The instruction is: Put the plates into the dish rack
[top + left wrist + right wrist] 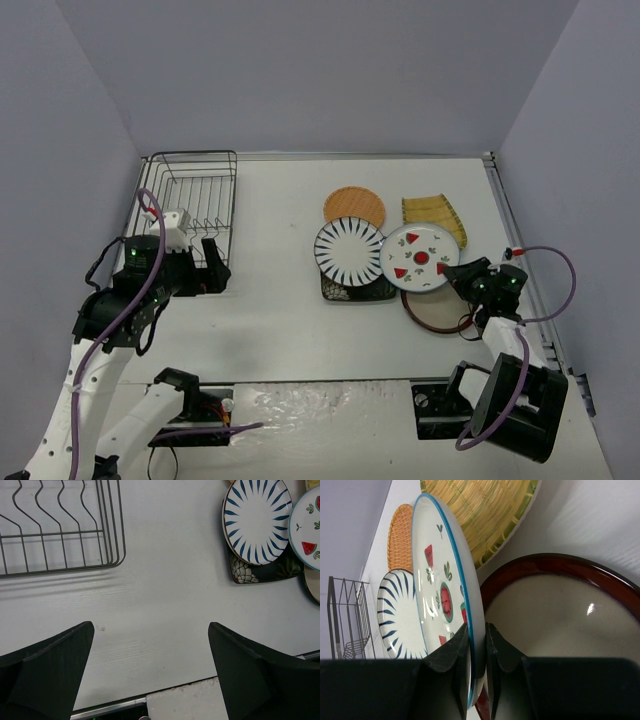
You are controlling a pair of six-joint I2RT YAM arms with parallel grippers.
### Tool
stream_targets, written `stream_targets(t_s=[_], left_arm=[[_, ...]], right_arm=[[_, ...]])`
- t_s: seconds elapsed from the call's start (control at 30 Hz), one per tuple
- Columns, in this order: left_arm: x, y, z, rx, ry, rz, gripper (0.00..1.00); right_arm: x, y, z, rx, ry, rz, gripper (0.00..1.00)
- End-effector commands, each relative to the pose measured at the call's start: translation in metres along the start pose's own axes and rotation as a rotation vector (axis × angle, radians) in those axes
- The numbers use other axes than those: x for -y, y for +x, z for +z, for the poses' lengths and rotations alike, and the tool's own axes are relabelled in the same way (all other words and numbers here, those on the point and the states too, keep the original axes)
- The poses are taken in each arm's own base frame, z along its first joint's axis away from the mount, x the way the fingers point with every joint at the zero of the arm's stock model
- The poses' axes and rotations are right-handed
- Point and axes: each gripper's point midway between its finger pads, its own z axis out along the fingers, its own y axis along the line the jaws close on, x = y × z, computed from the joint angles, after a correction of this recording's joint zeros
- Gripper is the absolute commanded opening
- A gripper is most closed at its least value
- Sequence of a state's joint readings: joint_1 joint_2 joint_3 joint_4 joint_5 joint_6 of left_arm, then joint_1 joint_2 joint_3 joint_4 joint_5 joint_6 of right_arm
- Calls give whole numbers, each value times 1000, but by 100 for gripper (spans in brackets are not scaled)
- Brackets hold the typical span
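**Dish rack**: black wire basket, upper left of the top view, standing on the white surface. No plate in it. The left wrist view shows its near corner and bent divider wires at upper left.

**Plates**: six, clustered right of centre in the top view, well apart from the rack.
- Orange round plate and yellow-green oblong plate: top of the cluster.
- Black-striped white plate: lying on the dark square plate. The left wrist view alone shows the square plate's leaf-like pattern.
- Watermelon plate: touching the striped plate and overlapping the red-rimmed cream plate.

**Right jaws**: clenched on the watermelon plate's rim, one finger on each face. Only the right wrist view shows this pinch. In the top view the arm's end hides the contact at the plate's lower right edge.

**Left jaws**: released, spread wide over bare surface just below the rack. They hold nothing, and both fingers sit at the bottom corners of the left wrist view.
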State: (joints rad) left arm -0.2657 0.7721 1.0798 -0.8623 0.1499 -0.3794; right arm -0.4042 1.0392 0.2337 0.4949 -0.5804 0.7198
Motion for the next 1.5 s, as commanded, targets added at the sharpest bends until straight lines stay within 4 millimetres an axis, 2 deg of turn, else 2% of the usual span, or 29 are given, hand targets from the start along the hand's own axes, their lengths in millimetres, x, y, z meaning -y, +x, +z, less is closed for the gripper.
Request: stream_targets(t_s=[0.0,0.3,0.5,0.6,0.73,0.87,1.03,1.1,1.27,1.47], left_arm=[[15,-24,0,63,54,3,97],[39,-41,4,77,153,-71,97],[70,-62,10,104,295,-180,97],[85,-75,17,121,366,-254,97],[110,-96,28,146,486,-373,97],[139,-111,45,132,553,-391,97],[179,-130,53,145,640,-315,97],[189,-130,60,136,656,-302,97],[219,-143,59,178,761,-286,90],[244,-137,68,144,814,-283,84]], right_arm=[[-39,-32,-7,90,-98,-24,0],[-114,-64,-28,151,-367,39,0],[-167,-82,-45,153,-535,26,0],[-194,-81,-50,114,-595,10,0],[-223,-67,-55,45,-653,-19,0],[-255,-54,-66,-15,-738,-15,0],[-279,-43,-78,-90,-820,18,0],[-284,-39,-81,-115,-834,26,0],[-294,-33,-87,-160,-869,16,0],[-300,-26,-93,-193,-898,13,0]])
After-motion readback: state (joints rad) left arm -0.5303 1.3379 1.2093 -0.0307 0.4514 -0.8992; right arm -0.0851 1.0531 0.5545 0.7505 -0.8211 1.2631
